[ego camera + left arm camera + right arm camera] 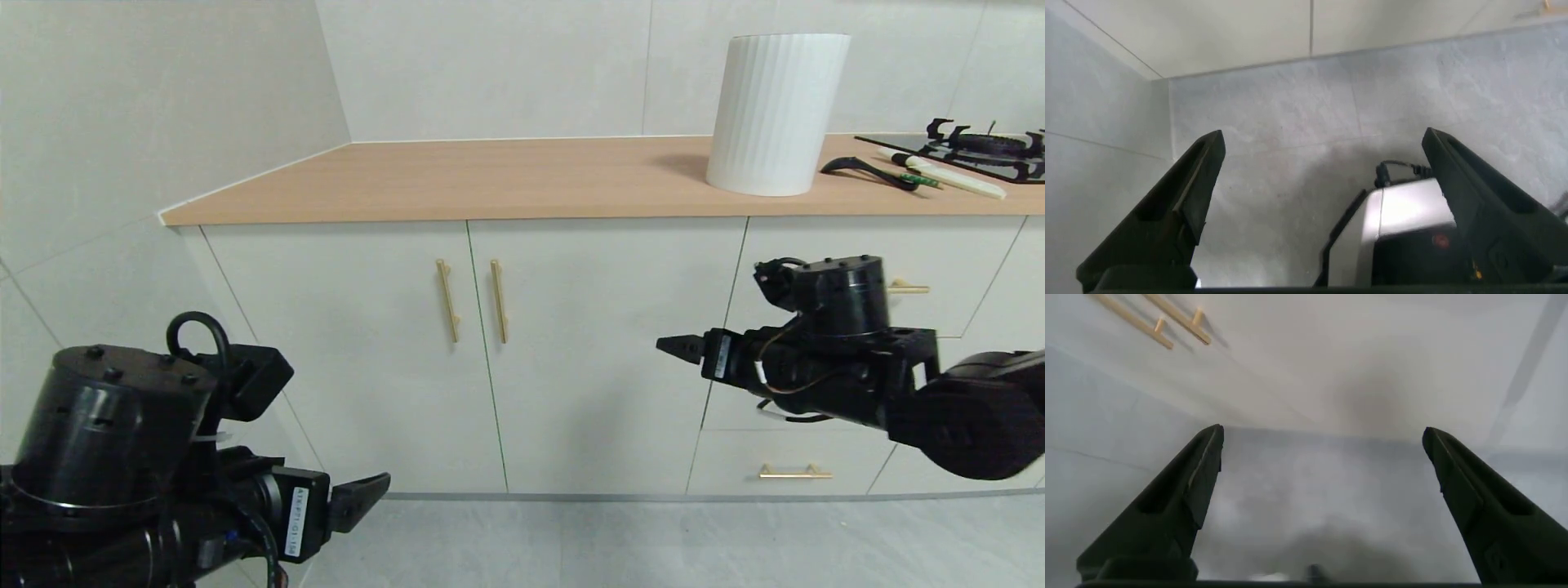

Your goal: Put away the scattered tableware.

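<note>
On the wooden countertop (490, 175) at the far right lie a black ladle (869, 170), a green-tipped utensil (914, 171) and a cream-coloured utensil (959, 180). A tall white ribbed holder (775, 110) stands just left of them. My right gripper (678, 347) hangs in front of the cabinet doors, well below the counter, open and empty (1323, 506). My left gripper (363, 494) sits low near the floor at the left, also open and holding nothing (1323, 212).
A black stove grate (984, 143) sits at the counter's far right corner. Cabinet doors with gold handles (472, 300) and drawers (796, 471) face me below the counter. A tiled wall closes the left side. Grey floor (653, 543) lies below.
</note>
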{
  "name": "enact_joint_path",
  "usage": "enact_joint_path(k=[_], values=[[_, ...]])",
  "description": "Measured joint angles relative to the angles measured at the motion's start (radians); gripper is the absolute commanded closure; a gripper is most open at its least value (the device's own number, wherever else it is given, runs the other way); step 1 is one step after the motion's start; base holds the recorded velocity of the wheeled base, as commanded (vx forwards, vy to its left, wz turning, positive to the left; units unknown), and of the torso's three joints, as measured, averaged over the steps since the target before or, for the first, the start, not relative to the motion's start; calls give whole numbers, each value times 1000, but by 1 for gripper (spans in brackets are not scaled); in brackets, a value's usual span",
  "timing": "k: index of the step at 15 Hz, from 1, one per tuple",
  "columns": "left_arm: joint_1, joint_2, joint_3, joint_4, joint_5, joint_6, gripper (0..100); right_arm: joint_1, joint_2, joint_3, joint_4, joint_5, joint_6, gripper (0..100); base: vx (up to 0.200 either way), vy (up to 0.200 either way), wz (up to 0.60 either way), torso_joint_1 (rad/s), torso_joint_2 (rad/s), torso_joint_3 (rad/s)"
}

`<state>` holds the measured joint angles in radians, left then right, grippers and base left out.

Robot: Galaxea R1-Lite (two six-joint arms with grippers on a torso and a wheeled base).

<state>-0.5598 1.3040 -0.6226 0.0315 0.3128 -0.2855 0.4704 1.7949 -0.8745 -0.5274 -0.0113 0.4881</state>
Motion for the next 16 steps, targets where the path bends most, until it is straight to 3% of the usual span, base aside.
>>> enact_joint_path(k=[3, 5, 7, 10, 11, 13, 16], values=[[24, -80, 0, -1, 13, 7, 0, 4, -206, 108, 12, -84, -121, 0, 0, 0, 0, 0, 0, 0], [47, -161, 14, 0, 43, 41, 0, 1, -367, 167, 54, -143, -173, 0, 0, 0, 0, 0, 0, 0], [76, -281, 42, 1, 68, 124, 0, -14, -557, 228, 111, -176, -225, 0, 0, 0, 0, 0, 0, 0], [151, -524, 95, 4, 78, 306, 0, -62, -874, 298, 240, -197, -287, 0, 0, 0, 0, 0, 0, 0], [186, -611, 107, 4, 80, 350, 0, -90, -987, 309, 301, -202, -309, 0, 0, 0, 0, 0, 0, 0], [269, -785, 121, 5, 81, 409, 0, -160, -1186, 319, 400, -207, -364, 0, 0, 0, 0, 0, 0, 0], [374, -990, 129, 14, 80, 443, 0, -265, -1445, 318, 547, -210, -449, 0, 0, 0, 0, 0, 0, 0]])
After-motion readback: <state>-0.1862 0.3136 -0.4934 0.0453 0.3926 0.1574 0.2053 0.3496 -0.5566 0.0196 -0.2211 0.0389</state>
